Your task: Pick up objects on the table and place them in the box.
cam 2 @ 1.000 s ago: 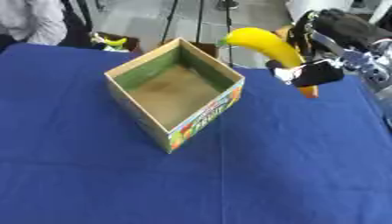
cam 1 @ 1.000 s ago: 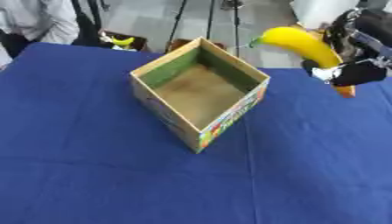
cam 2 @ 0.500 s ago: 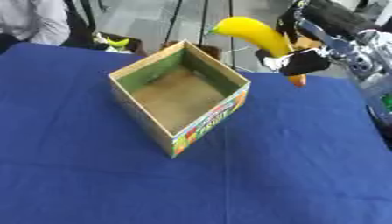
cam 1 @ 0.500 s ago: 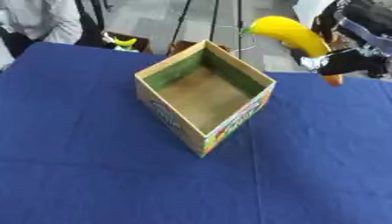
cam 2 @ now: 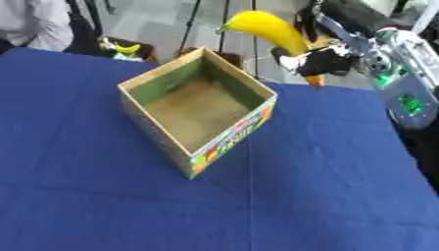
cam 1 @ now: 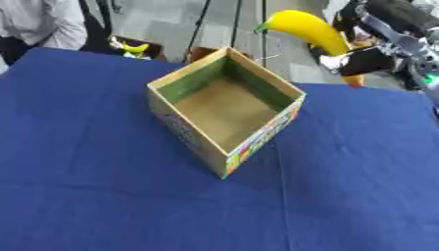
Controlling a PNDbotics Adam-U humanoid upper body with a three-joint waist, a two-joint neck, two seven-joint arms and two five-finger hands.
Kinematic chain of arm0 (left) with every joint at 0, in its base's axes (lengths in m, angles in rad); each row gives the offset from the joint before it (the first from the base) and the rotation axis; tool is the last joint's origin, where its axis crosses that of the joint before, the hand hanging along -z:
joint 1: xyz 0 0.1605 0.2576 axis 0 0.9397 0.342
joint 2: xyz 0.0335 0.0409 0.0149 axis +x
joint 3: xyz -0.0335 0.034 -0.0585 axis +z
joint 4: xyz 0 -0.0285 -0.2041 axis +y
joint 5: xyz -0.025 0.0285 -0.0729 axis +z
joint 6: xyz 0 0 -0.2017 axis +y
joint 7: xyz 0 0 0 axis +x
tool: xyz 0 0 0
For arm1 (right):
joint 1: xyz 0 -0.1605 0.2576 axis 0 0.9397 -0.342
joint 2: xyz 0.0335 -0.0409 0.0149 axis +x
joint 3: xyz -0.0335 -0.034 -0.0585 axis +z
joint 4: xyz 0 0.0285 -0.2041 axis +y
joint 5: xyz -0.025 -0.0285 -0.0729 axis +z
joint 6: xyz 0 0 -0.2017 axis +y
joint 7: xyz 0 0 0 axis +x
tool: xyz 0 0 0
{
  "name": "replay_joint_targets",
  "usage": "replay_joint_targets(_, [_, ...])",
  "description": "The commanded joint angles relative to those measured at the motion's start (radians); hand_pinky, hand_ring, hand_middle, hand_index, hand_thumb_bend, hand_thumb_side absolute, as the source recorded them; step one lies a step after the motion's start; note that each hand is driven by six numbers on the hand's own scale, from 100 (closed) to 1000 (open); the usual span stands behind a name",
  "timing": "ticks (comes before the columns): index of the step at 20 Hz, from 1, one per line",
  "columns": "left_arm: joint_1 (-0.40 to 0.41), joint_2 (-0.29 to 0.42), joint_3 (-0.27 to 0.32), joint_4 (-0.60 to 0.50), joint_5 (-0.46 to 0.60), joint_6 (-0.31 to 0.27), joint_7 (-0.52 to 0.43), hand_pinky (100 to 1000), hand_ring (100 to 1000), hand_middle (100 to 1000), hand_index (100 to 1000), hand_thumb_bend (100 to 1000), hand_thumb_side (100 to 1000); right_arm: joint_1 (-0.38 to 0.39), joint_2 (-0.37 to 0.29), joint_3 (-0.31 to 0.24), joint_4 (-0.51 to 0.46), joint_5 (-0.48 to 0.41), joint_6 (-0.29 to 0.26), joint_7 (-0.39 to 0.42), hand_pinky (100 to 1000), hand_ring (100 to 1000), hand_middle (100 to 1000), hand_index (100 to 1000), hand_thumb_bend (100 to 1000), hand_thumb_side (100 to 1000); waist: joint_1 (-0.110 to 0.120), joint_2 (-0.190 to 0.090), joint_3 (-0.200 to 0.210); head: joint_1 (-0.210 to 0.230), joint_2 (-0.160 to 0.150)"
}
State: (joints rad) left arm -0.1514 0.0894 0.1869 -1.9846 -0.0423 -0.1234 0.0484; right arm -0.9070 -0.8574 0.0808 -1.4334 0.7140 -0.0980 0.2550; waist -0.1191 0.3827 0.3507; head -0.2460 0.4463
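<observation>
While the open cardboard box point(cam 1: 225, 109) sits on the blue table point(cam 1: 85, 171), the right robot hand point(cam 2: 319, 60) grips a yellow banana point(cam 2: 262, 29), holding it in the air above and beyond the box's far right corner. The right eye view shows more of the silver forearm with a green light behind that hand.

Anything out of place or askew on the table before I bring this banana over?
Only the box looks askew: it sits turned corner-on to the table's edges, and empty. No spill or damage shows. The banana is in the right robot hand, up beyond the box's far right corner.
</observation>
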Motion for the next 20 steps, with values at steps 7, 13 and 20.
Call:
replay_joint_targets(7, [-0.007, 0.022, -0.005, -0.015, -0.001, -0.016, -0.005, 248, 309, 408, 471, 100, 1000, -0.067, -0.007, -0.005, 0.073, 0.03, 0.002, -0.022, 629, 616, 294, 449, 100, 494, 0.003, -0.007, 0.051, -0.074, -0.036])
replay_joint_targets(13, [-0.008, 0.02, -0.006, -0.015, 0.001, -0.021, -0.007, 248, 309, 409, 471, 100, 1000, -0.093, 0.011, 0.009, 0.123, 0.088, -0.003, -0.056, 623, 621, 298, 448, 100, 485, 0.001, 0.0, 0.08, -0.107, -0.048])
replay_joint_targets(20, [-0.013, 0.016, -0.008, -0.015, 0.001, -0.02, -0.012, 248, 309, 409, 471, 100, 1000, -0.104, 0.033, 0.027, 0.167, 0.155, -0.027, -0.076, 620, 628, 306, 448, 100, 480, -0.004, 0.008, 0.089, -0.12, -0.065])
